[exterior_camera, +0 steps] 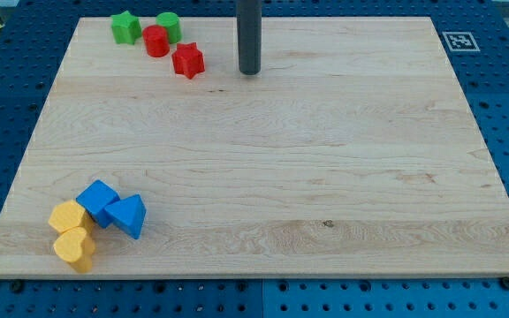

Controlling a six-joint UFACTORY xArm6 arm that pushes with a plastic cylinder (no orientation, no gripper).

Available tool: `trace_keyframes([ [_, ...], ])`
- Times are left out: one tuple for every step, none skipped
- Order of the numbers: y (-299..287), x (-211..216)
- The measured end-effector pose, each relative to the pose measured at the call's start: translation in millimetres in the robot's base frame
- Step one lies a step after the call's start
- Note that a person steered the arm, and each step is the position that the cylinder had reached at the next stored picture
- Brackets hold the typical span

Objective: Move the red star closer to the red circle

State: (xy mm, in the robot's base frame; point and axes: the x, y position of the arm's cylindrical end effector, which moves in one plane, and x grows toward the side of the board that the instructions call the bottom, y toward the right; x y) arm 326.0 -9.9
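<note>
Hand there is none on this arm, so nothing is grasped: only my tip point(249, 71), the end of an upright dark rod cut off by the view's top, rests on the wooden tabletop point(281, 177) just to the view's right of the red star point(188, 61), apart from it with nothing between. Up-left of that star and almost touching it sits the red circle point(156, 41), with the green circle point(169, 26) and green star point(125, 27) crowding behind. Far toward the view's bottom left from the star cluster the blue cube point(98, 202), blue triangle point(128, 215), yellow block point(68, 216) and yellow heart point(75, 248).
</note>
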Motion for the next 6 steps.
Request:
trace_keyframes([
  [-19, 17],
  [-47, 14],
  [-68, -10],
  [-76, -37],
  [-39, 17],
  [47, 105],
])
